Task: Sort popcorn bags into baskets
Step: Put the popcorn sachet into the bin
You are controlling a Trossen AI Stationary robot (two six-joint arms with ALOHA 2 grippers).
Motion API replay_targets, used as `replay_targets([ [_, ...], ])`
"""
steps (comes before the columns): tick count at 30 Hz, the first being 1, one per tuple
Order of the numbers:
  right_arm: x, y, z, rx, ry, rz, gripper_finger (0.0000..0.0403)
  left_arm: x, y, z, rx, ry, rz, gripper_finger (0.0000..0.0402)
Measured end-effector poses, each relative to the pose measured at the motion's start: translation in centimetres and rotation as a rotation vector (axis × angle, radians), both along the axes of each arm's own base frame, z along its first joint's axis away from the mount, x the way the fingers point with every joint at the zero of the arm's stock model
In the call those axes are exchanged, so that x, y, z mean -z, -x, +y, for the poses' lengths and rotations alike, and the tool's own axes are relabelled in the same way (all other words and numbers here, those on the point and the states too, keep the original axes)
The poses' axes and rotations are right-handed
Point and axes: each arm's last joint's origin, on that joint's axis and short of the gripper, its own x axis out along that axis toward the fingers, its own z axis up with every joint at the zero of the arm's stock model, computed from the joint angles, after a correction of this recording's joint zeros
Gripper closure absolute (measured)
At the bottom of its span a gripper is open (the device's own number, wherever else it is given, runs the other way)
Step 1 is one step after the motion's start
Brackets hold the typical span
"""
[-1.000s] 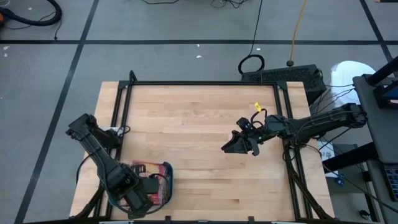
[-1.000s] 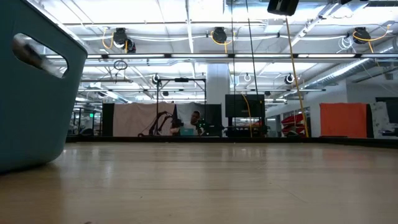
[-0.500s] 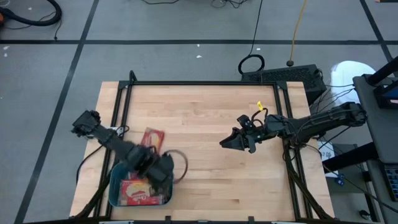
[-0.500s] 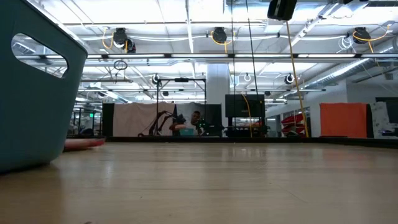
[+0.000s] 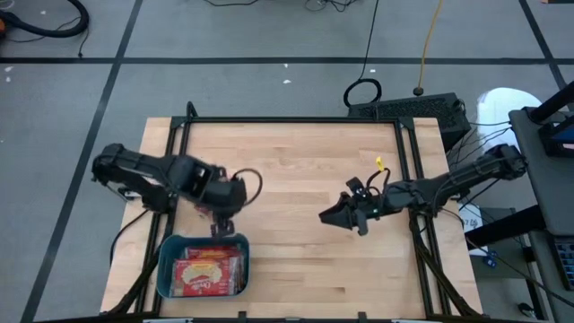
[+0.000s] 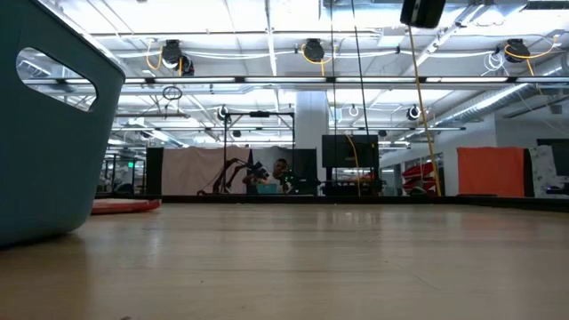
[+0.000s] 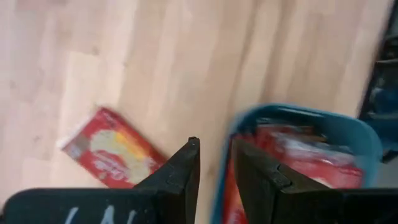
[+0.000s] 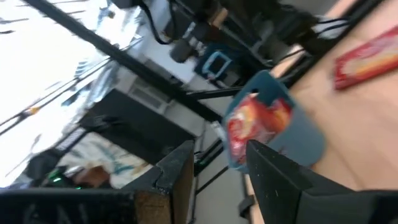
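The teal basket (image 5: 162, 267) stands at the table's near-left corner, with several red popcorn bags (image 5: 206, 271) lying flat inside. One more red bag (image 7: 112, 149) lies flat on the wood just beyond the basket's far wall; the low view shows this bag (image 6: 124, 206) beside the basket (image 6: 44, 133). My left gripper (image 5: 222, 224) hovers open over that spot, fingers (image 7: 186, 168) above the bare wood between the bag and the basket's rim (image 7: 298, 112). My right gripper (image 5: 325, 215) waits open over the table's right half.
Bare wood stretches between the two grippers and toward the far edge. A black frame rail runs along the table's left, far and right sides. The right wrist view shows the basket (image 8: 298, 134) and the loose bag (image 8: 367, 56) far off.
My left arm has swung from above the basket toward the table's far edge and now stands just beyond the basket's far wall. A red bag has appeared on the wood there, where none lay a second ago. My right gripper has stayed in nearly the same place.
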Motion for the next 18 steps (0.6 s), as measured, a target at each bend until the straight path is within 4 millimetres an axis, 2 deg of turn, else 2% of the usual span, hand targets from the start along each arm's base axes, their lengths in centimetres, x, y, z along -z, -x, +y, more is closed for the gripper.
replay_targets([
  [3, 0.5, 0.1, 0.1, 0.044, 0.013, 0.045, 0.0261, 0.7, -0.1, 1.7, 0.004, 0.006, -0.006, 0.0305],
  [8, 0.7, 0.1, 0.0, 0.082, 0.021, 0.067, 0.0261, 3.0, 0.2, 3.8, 0.001, 0.062, -0.001, 0.0305],
  [18, 1.1, 0.1, -0.5, 0.204, -0.053, 0.113, 0.0261, 9.8, 2.0, 6.6, -0.091, 0.187, 0.164, 0.0305],
])
